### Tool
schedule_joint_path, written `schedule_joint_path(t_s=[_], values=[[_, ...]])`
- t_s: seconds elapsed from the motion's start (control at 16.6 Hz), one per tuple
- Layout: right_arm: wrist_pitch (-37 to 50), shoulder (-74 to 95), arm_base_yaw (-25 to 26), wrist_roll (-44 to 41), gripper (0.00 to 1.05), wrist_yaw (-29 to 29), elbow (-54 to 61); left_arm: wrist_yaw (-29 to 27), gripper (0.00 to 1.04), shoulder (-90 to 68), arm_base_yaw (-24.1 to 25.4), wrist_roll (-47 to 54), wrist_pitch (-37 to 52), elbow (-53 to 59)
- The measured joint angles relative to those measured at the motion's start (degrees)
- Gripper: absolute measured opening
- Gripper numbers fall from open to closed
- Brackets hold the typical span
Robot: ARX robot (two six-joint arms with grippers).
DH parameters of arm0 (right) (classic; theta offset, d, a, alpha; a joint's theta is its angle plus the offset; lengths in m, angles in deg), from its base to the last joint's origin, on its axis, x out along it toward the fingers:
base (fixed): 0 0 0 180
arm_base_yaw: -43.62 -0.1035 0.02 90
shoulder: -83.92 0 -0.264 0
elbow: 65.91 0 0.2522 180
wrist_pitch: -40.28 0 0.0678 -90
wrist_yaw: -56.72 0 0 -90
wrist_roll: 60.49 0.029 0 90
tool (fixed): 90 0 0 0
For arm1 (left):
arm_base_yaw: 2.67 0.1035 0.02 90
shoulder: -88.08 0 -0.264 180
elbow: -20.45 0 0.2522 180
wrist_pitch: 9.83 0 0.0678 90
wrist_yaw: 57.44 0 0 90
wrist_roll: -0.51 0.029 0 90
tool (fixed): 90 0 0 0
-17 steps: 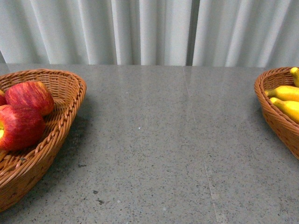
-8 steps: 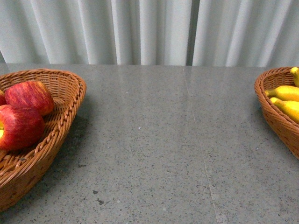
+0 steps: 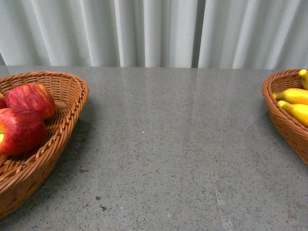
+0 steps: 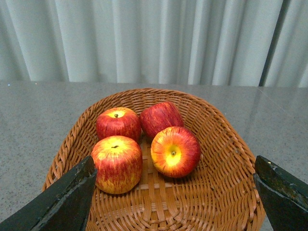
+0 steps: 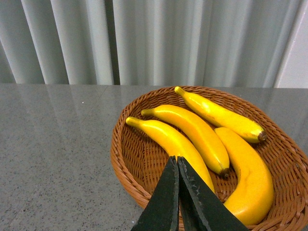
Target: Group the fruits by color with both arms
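All four apples [image 4: 144,142] lay in the left basket [image 4: 226,183] and the four bananas [image 5: 202,132] in the right basket [image 5: 122,159]; no fruit was left on the bench [image 3: 168,144]. The sorting looked finished, so the good move was to lift both arms straight up without touching the rims. The left claw [image 4: 175,202] hung released, jaws wide apart above the apples. The right claw [image 5: 179,199] was clenched on nothing, tips together over the bananas.

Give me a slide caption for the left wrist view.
Four red apples sit in a wicker basket, seen between the open left gripper fingers.
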Motion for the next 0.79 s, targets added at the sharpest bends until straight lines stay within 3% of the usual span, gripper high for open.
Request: schedule_joint_path(t_s=[0.12,0.24,0.42,0.66,0.79], values=[[0.0,0.0,0.0,0.0,0.02,0.0,0.0,0.0,0.98,0.0,0.0,0.0,0.0,0.0],[0.0,0.0,0.0,0.0,0.15,0.0,0.0,0.0,0.98,0.0,0.0,0.0,0.0,0.0],[0.0,0.0,0.0,0.0,0.43,0.0,0.0,0.0,0.98,0.0,0.0,0.0,0.0,0.0],[0.0,0.0,0.0,0.0,0.99,0.0,0.0,0.0,0.98,0.0,0.0,0.0,0.0,0.0],[0.0,0.0,0.0,0.0,0.98,0.0,0.0,0.0,0.98,0.0,0.0,0.0,0.0,0.0]])
